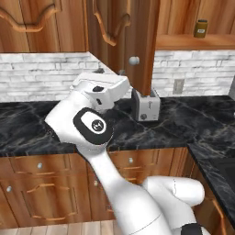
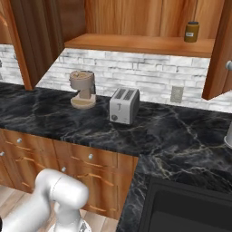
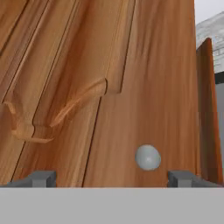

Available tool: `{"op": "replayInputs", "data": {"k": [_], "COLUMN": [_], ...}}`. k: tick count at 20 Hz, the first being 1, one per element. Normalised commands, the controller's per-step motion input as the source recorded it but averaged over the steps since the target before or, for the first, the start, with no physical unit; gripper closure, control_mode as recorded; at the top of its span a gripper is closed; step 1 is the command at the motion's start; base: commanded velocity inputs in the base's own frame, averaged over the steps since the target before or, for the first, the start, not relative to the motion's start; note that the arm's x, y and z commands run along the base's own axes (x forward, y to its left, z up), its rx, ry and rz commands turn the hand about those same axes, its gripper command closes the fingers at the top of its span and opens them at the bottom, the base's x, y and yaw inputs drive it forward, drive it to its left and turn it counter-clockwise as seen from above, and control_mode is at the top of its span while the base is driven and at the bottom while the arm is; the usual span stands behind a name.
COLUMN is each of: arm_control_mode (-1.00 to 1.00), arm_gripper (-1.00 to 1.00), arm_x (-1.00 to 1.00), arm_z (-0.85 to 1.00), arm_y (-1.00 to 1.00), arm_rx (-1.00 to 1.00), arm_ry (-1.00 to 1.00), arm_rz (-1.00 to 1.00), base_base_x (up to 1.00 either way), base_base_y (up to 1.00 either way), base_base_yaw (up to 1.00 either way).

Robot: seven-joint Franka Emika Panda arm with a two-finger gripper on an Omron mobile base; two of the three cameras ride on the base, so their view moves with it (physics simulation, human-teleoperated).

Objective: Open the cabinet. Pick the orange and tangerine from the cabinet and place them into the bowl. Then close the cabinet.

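Facing the reddish-brown wooden wall cabinet [image 3: 144, 87] at close range, with the gripper [image 3: 111, 177] spread wide and holding nothing, both dark fingertips [image 3: 41, 178] showing at the bottom of the hand view. Approaching the tall arched-panel door, whose small round silver knob [image 3: 148, 157] is sitting just above the fingertips and nearer the right one, so off-centre between the jaws. Needing, by the look of it, a shift toward that side before closing on the knob. Hanging already part-way swung out over the black marble counter [image 1: 27, 124] in the left base view, the door's knob [image 1: 134, 60] just beyond the white hand, above a silver two-slot toaster [image 1: 147, 105]. Standing on the open wooden shelf [image 2: 136, 44] at right, a small amber jar [image 2: 191, 31]; orange, tangerine and bowl not made out.
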Motion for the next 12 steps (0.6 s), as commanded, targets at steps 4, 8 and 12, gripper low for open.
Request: {"op": "replayInputs", "data": {"k": [4, 8, 12], "arm_control_mode": [-1.00, -1.00, -1.00], "arm_gripper": [-1.00, -1.00, -1.00], "arm_x": [0.67, 0.39, 0.03], "arm_z": [0.00, 0.00, 0.00], "arm_y": [-0.50, -0.74, -0.88], "arm_rx": [0.05, 0.06, 0.10], "arm_ry": [0.00, -0.08, -0.20], "arm_rz": [-0.17, -0.10, -0.03], "base_base_x": [0.00, 0.00, 0.00], "base_base_y": [0.00, 0.00, 0.00], "base_base_yaw": [0.00, 0.00, 0.00]}}
